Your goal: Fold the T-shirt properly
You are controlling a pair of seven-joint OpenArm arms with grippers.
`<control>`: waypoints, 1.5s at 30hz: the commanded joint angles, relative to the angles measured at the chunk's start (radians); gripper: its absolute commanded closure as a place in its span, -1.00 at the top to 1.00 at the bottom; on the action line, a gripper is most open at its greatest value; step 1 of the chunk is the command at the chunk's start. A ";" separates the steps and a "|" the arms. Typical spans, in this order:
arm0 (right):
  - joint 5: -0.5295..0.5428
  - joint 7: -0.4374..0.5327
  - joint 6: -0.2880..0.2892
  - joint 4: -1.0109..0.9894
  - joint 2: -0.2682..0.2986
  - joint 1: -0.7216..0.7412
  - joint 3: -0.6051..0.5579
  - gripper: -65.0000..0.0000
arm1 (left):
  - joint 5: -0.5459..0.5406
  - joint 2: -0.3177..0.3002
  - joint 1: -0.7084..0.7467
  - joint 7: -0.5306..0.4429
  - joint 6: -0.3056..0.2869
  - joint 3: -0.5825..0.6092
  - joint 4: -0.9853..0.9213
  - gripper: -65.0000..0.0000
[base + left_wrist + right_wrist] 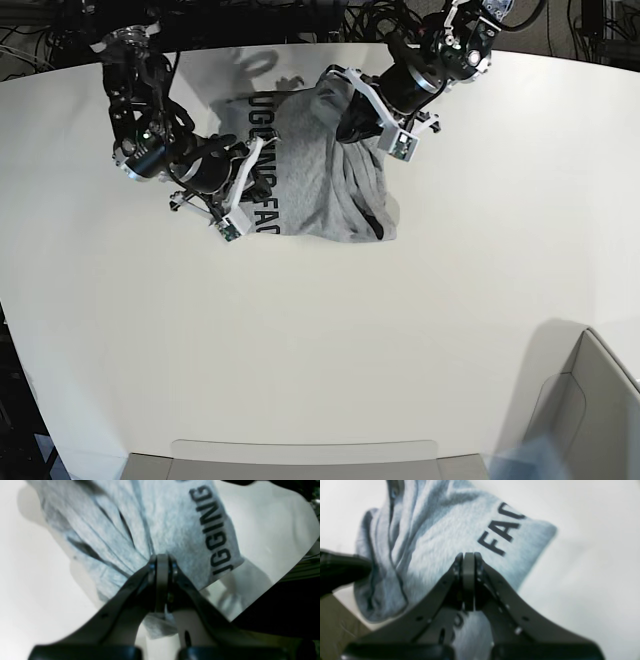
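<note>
While both end effectors point(162, 563) point(469, 560) are shut and empty above it, the T-shirt point(320, 190) lies bunched on the table.

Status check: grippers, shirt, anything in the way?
Left gripper shut, empty, above shirt. Right gripper shut, empty, above shirt by the lettering. Shirt bunched on table, not yet folded. Nothing in the way.

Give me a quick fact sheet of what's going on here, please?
Item: grey T-shirt, bunched and lying on the white table
Lettering: black block letters, facing up
Left gripper: fingers shut, empty, above the T-shirt
Right gripper: fingers shut, empty, above the T-shirt beside the lettering
Fold: not yet neat
</note>
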 commanded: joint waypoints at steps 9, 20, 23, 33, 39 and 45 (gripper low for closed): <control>-0.194 0.068 0.008 -0.200 -0.099 0.063 -0.003 -1.00 | -0.002 -0.001 -0.035 -0.031 0.091 -0.126 -0.136 -1.00; -0.193 0.111 0.008 -0.232 -0.099 0.057 0.001 -1.00 | -0.007 0.001 0.045 -0.031 0.097 -0.235 0.073 -1.00; -0.193 0.112 0.008 -0.231 -0.099 0.059 0.001 -1.00 | 0.000 0.001 0.033 -0.034 0.097 -0.120 0.067 -1.00; -0.190 0.108 0.008 -0.168 -0.103 0.048 0.004 -1.00 | -0.007 0.001 -0.056 -0.074 0.101 -0.072 -0.093 -1.00; -0.190 0.106 0.008 0.121 -0.106 -0.056 0.004 -1.00 | 0.000 -0.001 0.059 -0.243 0.101 -0.169 0.067 -1.00; -0.190 0.106 0.000 0.233 -0.104 -0.205 0.007 -1.00 | 0.000 -0.002 0.199 -0.376 0.101 -0.304 0.071 -1.00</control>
